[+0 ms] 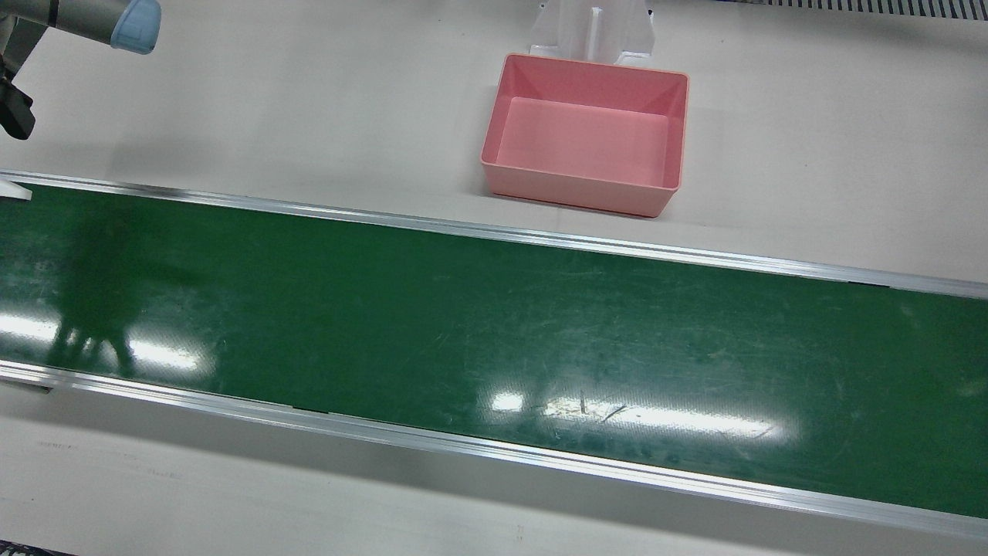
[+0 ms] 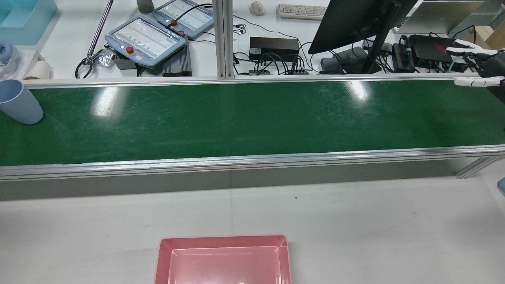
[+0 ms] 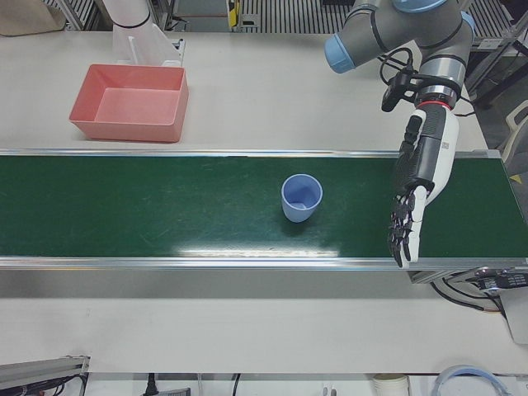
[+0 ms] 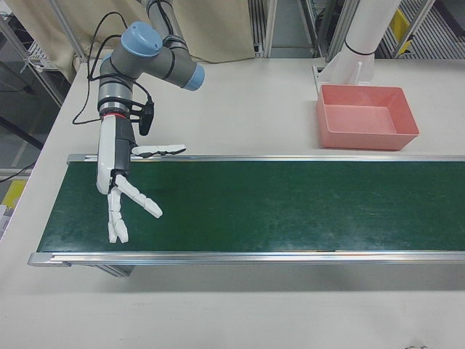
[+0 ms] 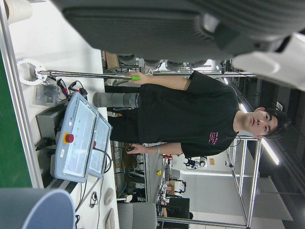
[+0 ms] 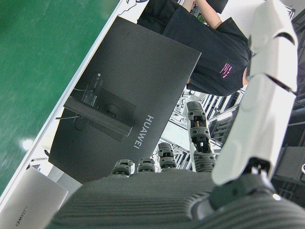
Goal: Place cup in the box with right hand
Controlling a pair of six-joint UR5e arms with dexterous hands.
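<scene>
Pale blue plastic cup (image 3: 301, 198) upright on green conveyor belt (image 3: 165, 214), far from splayed, empty right hand (image 4: 120, 196); pink plastic box (image 4: 367, 116) empty. Risk: mistimed reach topples cup.

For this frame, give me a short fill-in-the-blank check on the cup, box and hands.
1. The cup stands upright on the green ____.
2. The pink box holds ____.
3. The right hand hangs over the belt with fingers ____.
4. The cup is nearer the ____ hand.

Missing: belt; nothing; apart; left
</scene>
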